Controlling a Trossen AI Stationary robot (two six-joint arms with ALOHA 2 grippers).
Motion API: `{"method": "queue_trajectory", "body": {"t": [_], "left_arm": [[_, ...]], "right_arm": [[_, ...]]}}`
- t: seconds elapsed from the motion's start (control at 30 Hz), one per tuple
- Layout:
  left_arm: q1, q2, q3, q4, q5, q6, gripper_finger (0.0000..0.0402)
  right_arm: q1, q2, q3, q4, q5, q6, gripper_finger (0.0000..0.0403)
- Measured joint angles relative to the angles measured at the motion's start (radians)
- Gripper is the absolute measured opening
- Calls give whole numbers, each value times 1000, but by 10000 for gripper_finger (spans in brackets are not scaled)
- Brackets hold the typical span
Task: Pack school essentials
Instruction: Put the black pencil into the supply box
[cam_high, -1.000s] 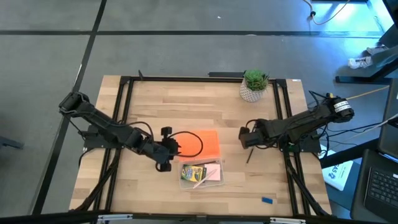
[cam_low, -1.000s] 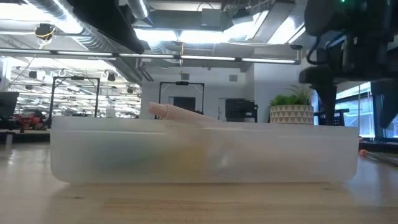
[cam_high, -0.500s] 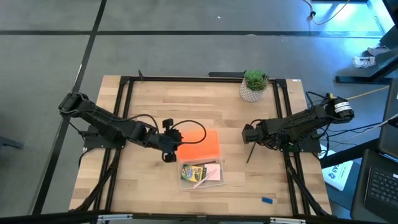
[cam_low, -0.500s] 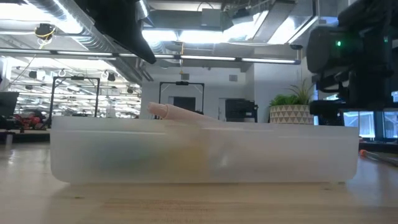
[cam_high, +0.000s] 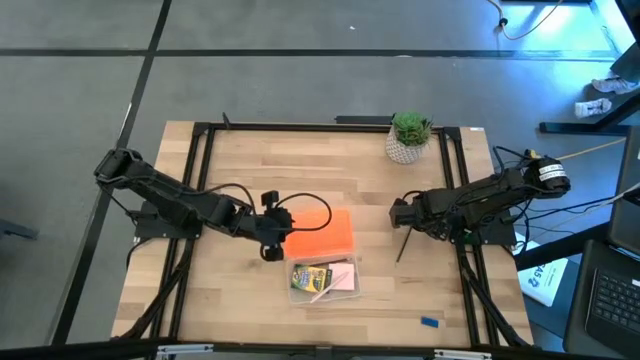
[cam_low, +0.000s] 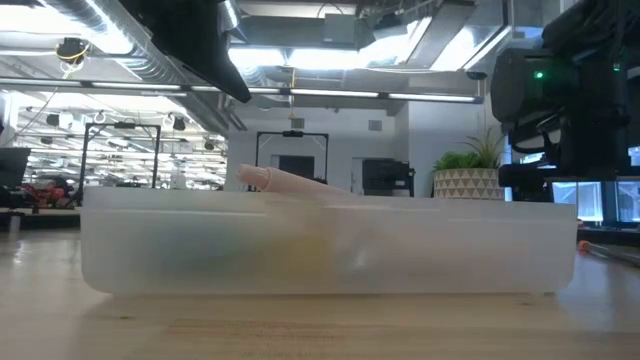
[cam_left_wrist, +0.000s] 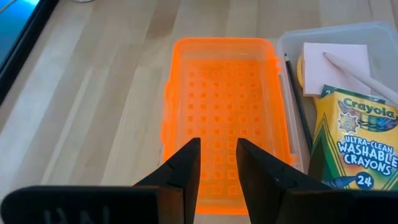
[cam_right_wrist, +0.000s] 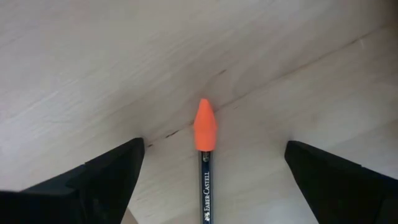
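My left gripper hovers over the left short end of the orange lid, its fingers a narrow gap apart. It does not touch the lid. The lid lies flat on the table. Just near it stands the clear case, which holds the crayon box, the pink pad and a pencil. My right gripper is wide open above a dark pencil with an orange cap, which lies on the table. A blue piece lies near the front edge.
A potted plant stands at the table's far right. A black cable loops over the lid's far left corner. Black frame rails run along the table's left, right and far sides. Bare wood lies between lid and pencil.
My left gripper has moved from beside the clear case's left end toward the far edge and slightly right, ending at the orange lid's left end, then held still. In the low view, my right wrist has changed its pose. The lid, the case and the pencil have stayed put.
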Motion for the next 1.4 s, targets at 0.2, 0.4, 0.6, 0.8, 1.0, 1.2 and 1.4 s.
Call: {"method": "queue_trajectory", "body": {"t": [0.2, 0.4, 0.6, 0.8, 1.0, 1.2, 1.4], "left_arm": [[0, 0, 0, 0, 0, 0, 96], [0, 0, 0, 0, 0, 0, 96], [0, 0, 0, 0, 0, 0, 96], [0, 0, 0, 0, 0, 0, 96], [0, 0, 0, 0, 0, 0, 96], [0, 0, 0, 0, 0, 1, 96], [-2, 0, 0, -1, 0, 1, 96]], "right_arm": [[0, 0, 0, -5, 6, -12, 398], [0, 2, -1, -17, 9, -18, 398], [1, 2, -1, -17, 10, -18, 398], [0, 2, -2, -14, 16, -40, 398], [0, 2, -2, -9, 18, -59, 398], [0, 2, -2, -8, 19, -63, 389], [0, 2, -2, -7, 22, -64, 361]]}}
